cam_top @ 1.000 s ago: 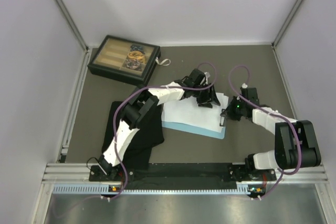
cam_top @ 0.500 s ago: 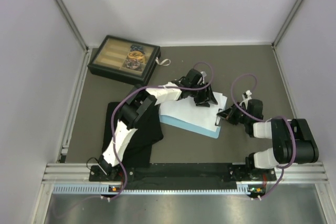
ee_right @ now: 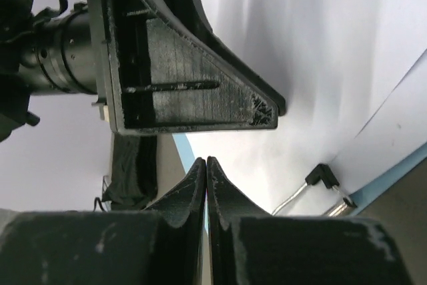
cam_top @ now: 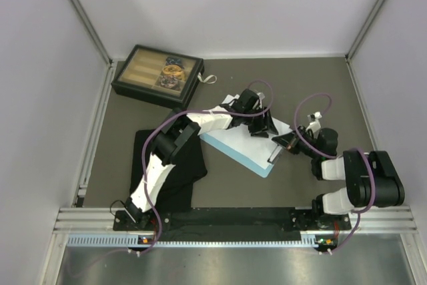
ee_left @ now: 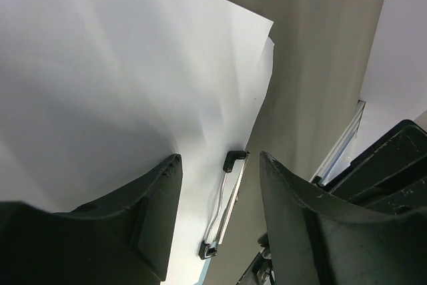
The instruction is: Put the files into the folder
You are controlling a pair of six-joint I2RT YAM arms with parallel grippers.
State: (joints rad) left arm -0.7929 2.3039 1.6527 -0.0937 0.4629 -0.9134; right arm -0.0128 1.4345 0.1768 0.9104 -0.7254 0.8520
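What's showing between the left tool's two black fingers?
Left wrist view: the white sheets and a silver wire clip, under the open left tool.

Left tool point(ee_left: 219, 159): two dark fingers point(ee_left: 137, 221) rise from the bottom of the view, spread apart, with nothing gripped between them.
Files point(ee_left: 120, 65): white sheets fill the upper left; two corners overlap, slightly offset.
Clip point(ee_left: 223, 213): silver wire with black ends, along the sheets' edge, seen in the gap between the fingers.
Surface point(ee_left: 320, 38): grey-brown, running from the sheets' corners to its edge at a metal rail point(ee_left: 341, 143) under a pale wall point(ee_left: 407, 38).
Black housing point(ee_left: 390, 168): at the right; what it is cannot be told.
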